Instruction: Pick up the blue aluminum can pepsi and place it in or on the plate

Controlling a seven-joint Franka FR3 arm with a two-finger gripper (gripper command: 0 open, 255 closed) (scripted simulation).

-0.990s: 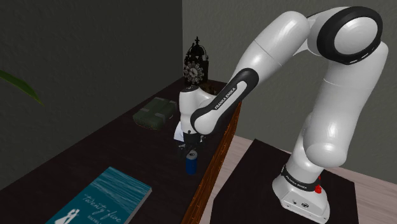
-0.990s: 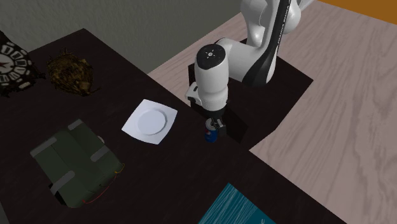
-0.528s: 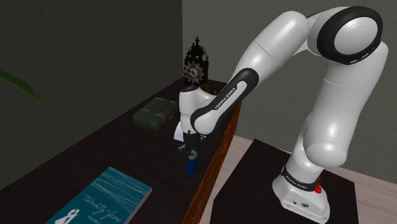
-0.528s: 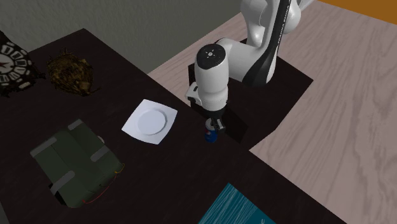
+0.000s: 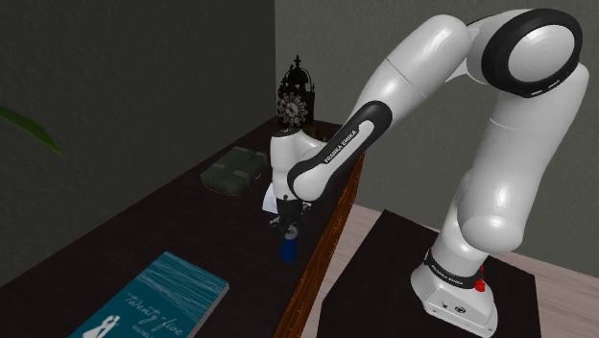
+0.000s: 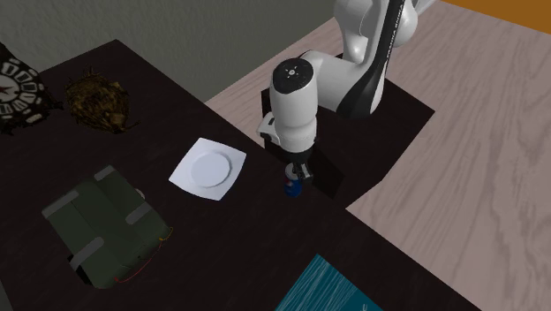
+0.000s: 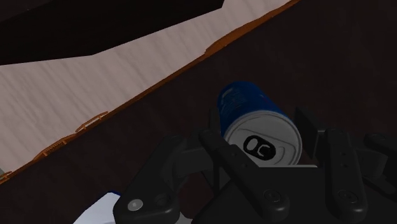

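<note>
Since the can (image 7: pixel 245 105) stands at the table (image 5: pixel 144 230) edge, clasped near its top by the hand (image 7: pixel 261 130), a weak grip could drop it onto the floor (image 6: pixel 459 132), short of the plate (image 6: pixel 208 169).

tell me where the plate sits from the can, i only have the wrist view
observer: the white plate lies on the dark table, to the second exterior view's left of the blue can.
operator: anything on it
observer: no, it is bare.
operator: anything between the two
observer: only tabletop; a green case lies further off, beyond the plate.
</note>
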